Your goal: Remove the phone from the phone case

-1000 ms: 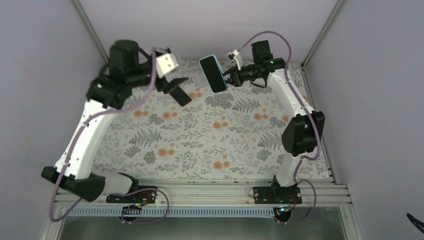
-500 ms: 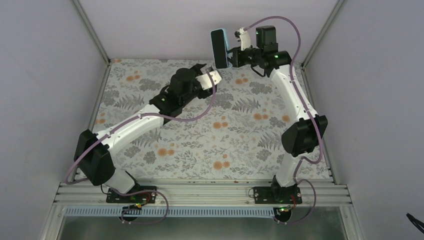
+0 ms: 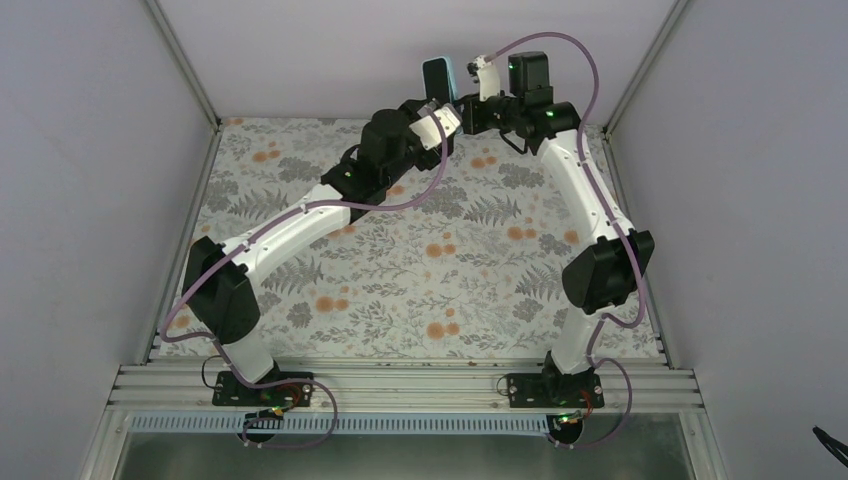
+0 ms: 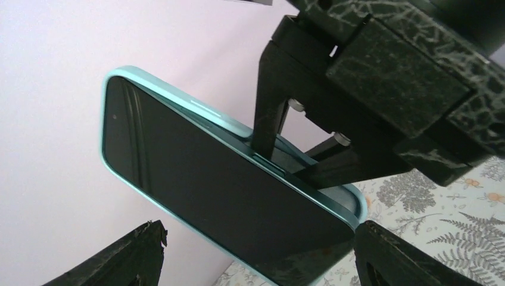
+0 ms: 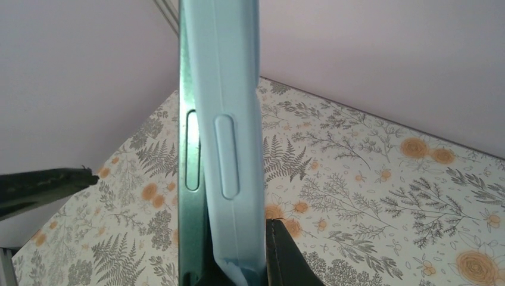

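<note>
Left gripper (image 4: 259, 238): spread wide, one finger on each side of the lower end of the phone, holding nothing. It is placed so in order to close on the phone; whether a tip already touches the corner, I cannot tell.
Phone (image 4: 220, 196): up in the air near the back wall (image 3: 330, 50), above the far edge of the flowered table (image 3: 400, 290). Its dark screen faces the left wrist camera, and one of its long sides is already out of the case.
Phone case (image 4: 178, 98): pale teal, its rim runs round part of the screen. The step of separating them is not yet done.
Right gripper (image 3: 468, 112): pressed together on the cased phone at one long side, and holds it upright – I judge this is to offer the free end to the other arm.
Next move: it probably calls for a pull or a peel at the rim, while the right side keeps the case firm.
</note>
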Tool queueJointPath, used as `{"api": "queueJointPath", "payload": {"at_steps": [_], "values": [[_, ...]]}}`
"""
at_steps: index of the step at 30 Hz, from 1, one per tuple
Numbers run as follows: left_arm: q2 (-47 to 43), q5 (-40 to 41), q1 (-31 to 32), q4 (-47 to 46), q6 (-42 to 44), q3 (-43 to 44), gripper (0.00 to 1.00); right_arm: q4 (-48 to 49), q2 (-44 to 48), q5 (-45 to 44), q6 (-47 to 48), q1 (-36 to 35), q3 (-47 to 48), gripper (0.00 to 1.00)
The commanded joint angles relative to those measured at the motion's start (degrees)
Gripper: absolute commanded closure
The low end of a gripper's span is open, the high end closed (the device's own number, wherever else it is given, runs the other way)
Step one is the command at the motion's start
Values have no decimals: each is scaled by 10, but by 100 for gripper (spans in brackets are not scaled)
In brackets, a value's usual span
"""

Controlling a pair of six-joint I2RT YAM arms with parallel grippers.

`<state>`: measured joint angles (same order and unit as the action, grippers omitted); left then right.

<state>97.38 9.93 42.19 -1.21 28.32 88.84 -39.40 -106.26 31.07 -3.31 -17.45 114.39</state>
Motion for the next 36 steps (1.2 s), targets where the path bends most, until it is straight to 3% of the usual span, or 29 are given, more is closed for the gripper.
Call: {"api": "queueJointPath", "payload": {"at_steps": [1,16,32,36], "values": [[1,-18,1,16,-23,18,22,45,23,-12,-11,-5,12,97],[10,-41,-3,31,-46,23,22,57,19,-21,-21,-9,14,97],[40,29,-4,13,-68,40,24,59,25,-21,-24,-19,7,97],[21,-7,-7,15,-71,22,24,61,26,-26,-20,-19,1,97]]}}
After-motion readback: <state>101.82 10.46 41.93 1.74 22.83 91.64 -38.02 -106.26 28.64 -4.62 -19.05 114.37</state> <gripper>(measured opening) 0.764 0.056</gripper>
